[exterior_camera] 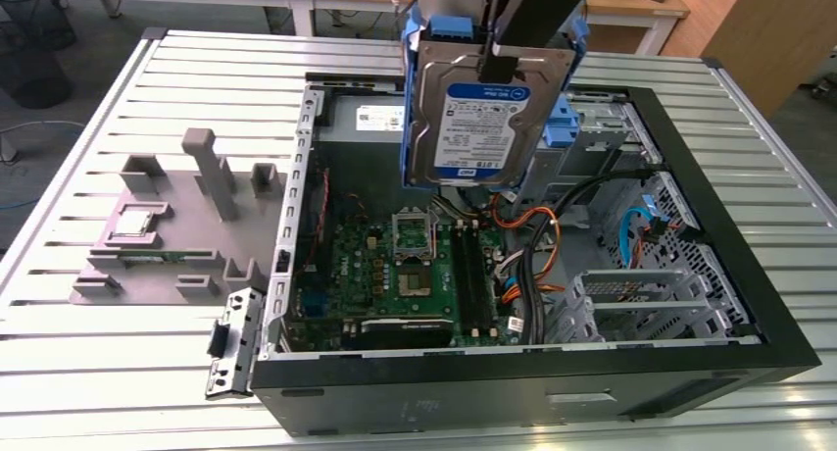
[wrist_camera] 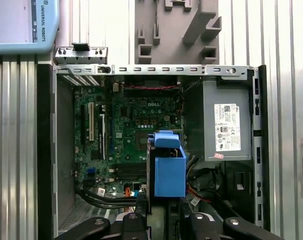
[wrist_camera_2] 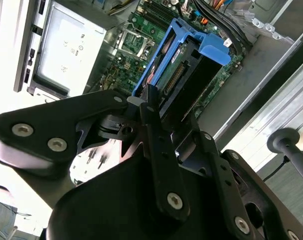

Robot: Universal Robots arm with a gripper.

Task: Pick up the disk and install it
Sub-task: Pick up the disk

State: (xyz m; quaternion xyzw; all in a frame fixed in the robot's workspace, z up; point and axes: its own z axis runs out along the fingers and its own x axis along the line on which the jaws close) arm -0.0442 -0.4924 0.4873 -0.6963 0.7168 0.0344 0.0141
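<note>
Silver and flat, the rectangular metal disk with its white-and-blue label hung upright in its blue plastic carrier, clear of everything, above the open black computer case that lay on the slatted metal worktop. The black claw was clamped on the disk's upper edge, one finger down over the labelled face. In both wrist views the carrier's blue end pointed down toward the green motherboard, just beside the grey power-supply box. I judged the pick-up done and the carrying-over in hand, with the installing not yet begun. Seating the disk would probably call for squaring the carrier to a drive bay among the bare metal cages at the exterior view's right, and for keeping clear of the loose black and orange cables. Which bay was meant could not be told. The disk hid part of the case behind it, and the arm was cut off at the exterior view's upper edge.
</note>
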